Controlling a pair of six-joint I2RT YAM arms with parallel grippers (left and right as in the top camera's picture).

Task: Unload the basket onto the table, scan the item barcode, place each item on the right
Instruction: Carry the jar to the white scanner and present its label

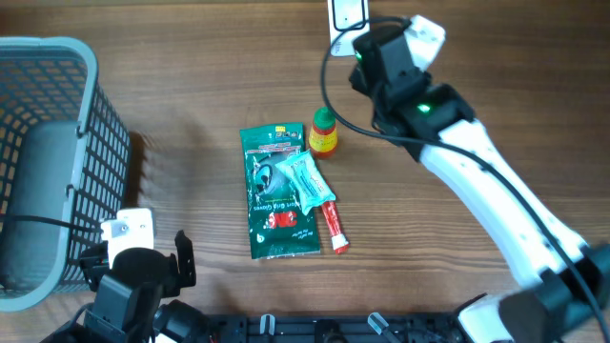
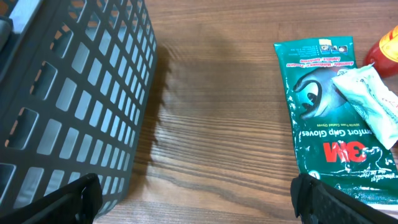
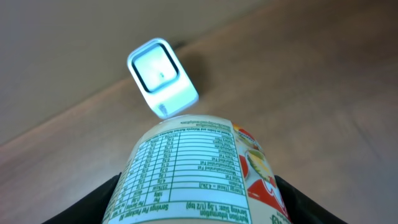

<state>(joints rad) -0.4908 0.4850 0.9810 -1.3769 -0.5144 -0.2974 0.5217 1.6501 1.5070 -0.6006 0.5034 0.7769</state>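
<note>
Right pincer (image 3: 199, 208) grasps the labelled jar (image 3: 193, 162) just short of the scanner (image 3: 163, 78); left pincer (image 2: 199, 208) hangs released. No barcode shows, so a jar turned the wrong way could miss the scan.

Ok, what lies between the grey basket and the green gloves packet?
Nothing: only bare wooden table separates the basket from the gloves packet, clearest in the left wrist view.
</note>
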